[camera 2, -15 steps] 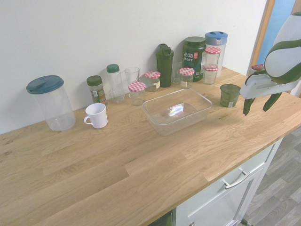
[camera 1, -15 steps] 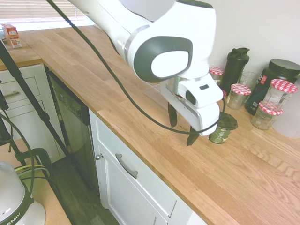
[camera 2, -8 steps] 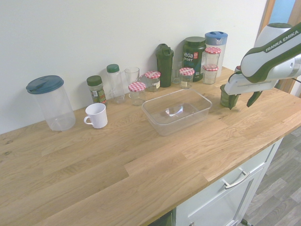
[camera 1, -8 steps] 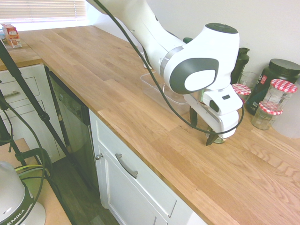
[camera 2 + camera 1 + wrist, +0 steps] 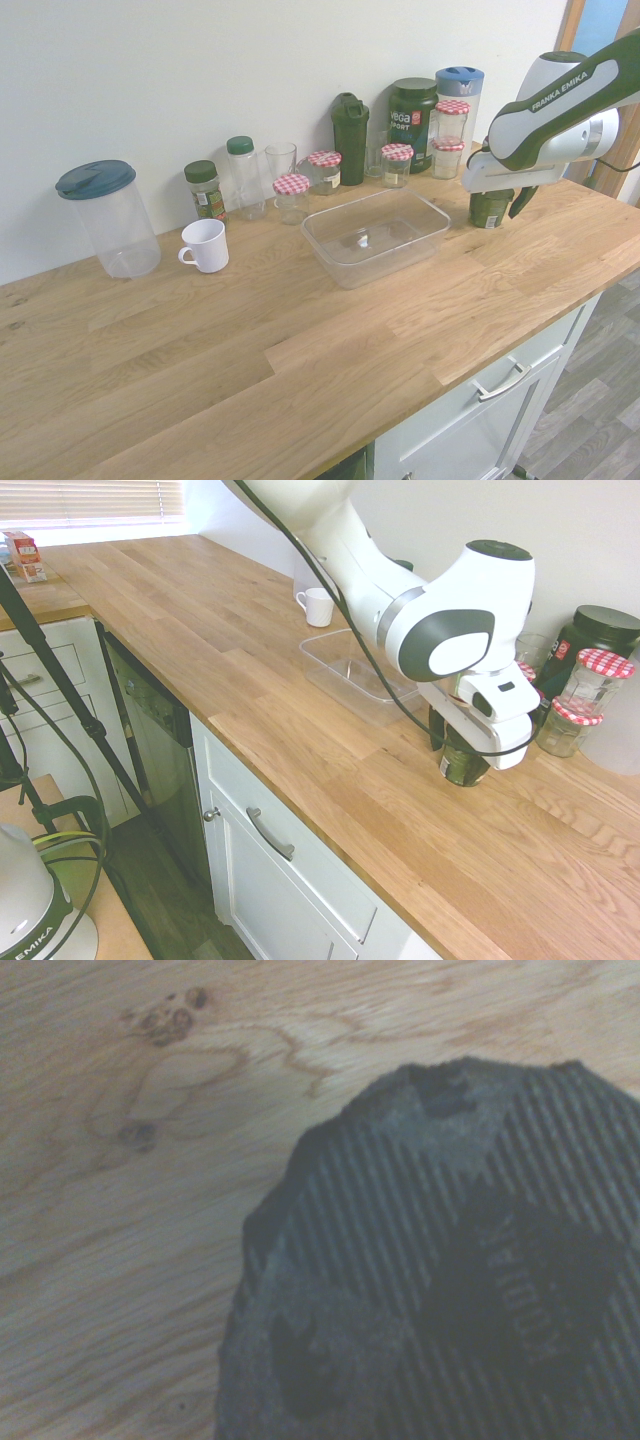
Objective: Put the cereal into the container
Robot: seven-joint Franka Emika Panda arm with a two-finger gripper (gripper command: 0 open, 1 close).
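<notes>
I judge the step in hand to be the grasp of the cereal [image 5: 465,764]. The tub stands upright on the wooden countertop [image 5: 290,750], between the front edge and the row of jars along the wall. The container [image 5: 378,240] lies just beside it and holds no tub, so the transfer is yet to be done. I read the gripper [image 5: 503,203] as set with its fingers apart, one dark finger to each side of the tub (the housing hides part of this in both exterior views). I cannot confirm that either finger touches it.

Next move, as I judge it: align the fingers low on the body, close them, verify grip, then lift straight up. Raise the tub above the container's rim before I traverse away from the end of the countertop where the arm reaches in. An off-centre close could tip or turn the tub.

Orientation: the lid faces up and the long axis, so far as so squat a body has one, is vertical. In the wrist view the lid shows "KODIAK" print (dim and soft). In the second exterior view a pale label patch faces that camera.
</notes>
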